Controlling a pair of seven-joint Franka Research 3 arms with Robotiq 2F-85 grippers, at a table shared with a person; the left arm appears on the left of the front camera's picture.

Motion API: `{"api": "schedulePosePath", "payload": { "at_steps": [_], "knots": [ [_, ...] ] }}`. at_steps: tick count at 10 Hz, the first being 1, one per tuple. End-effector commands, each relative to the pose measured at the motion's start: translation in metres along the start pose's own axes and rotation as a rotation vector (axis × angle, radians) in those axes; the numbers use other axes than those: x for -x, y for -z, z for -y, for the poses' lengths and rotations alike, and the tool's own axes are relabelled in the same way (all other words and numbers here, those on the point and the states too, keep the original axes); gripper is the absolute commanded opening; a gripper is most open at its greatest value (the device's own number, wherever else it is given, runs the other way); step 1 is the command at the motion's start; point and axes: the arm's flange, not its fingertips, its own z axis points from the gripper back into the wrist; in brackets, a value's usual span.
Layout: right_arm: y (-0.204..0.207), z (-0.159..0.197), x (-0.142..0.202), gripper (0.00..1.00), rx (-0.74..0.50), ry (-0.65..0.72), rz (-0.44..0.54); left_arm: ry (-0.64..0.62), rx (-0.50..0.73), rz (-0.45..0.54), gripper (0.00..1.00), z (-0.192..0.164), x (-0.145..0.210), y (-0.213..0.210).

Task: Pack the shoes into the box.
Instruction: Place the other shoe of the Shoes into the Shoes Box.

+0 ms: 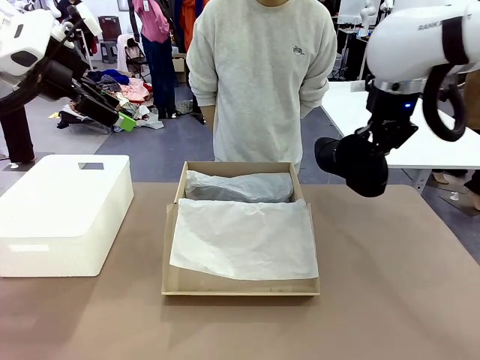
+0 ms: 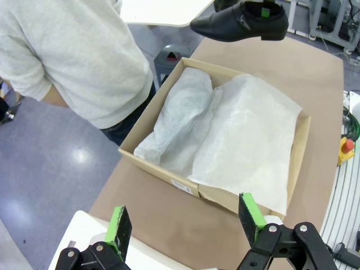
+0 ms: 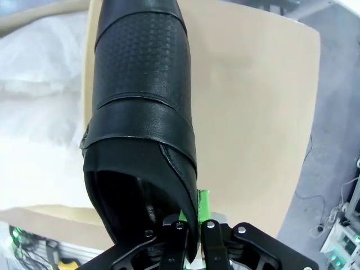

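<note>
While right gripper [image 3: 191,228] pinches shoe [image 3: 140,112], left gripper [image 2: 185,219] spread wide; box [image 1: 240,286] tissue-lined

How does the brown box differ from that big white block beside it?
The brown box is open-topped cardboard lined with white tissue paper; the white block is closed, smooth and round-edged. The box sits mid-table, the block at the robot's left. Both rest on the table.

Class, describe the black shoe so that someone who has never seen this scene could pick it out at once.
Find the open cardboard box lined with white tissue on the brown table. To its right, from the robot's side, the right gripper holds a shoe in the air by its heel rim. It alone is black leather, pointed, with a small side buckle strap.
</note>
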Motion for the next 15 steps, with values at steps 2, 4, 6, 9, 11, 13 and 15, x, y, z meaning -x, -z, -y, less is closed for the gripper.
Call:
{"api": "schedulePosePath", "payload": {
  "at_steps": [2,4,6,9,11,13,15],
  "knots": [
    [-0.012,-0.039,-0.02,0.0,0.033,0.079,0.014,0.012,0.013,0.009,1.0,-0.002,0.001,0.0],
    [-0.018,-0.05,-0.023,0.0,0.033,0.071,0.01,0.012,0.013,0.009,1.0,-0.002,0.001,0.0],
    [-0.007,-0.049,-0.016,0.0,0.0,0.05,0.009,0.012,0.013,0.009,1.0,-0.002,0.001,0.0],
    [-0.007,-0.049,-0.016,0.0,0.0,0.05,0.009,0.012,0.013,0.009,1.0,-0.002,0.001,0.0],
    [-0.007,-0.049,-0.016,0.0,0.0,0.05,0.009,0.012,0.013,0.009,1.0,-0.002,0.001,0.0],
    [-0.007,-0.049,-0.016,0.0,0.0,0.05,0.009,0.012,0.013,0.009,1.0,-0.002,0.001,0.0],
    [-0.012,-0.06,-0.021,0.0,0.006,0.132,0.03,0.012,0.013,0.009,1.0,-0.002,0.001,0.0]
  ]
}}
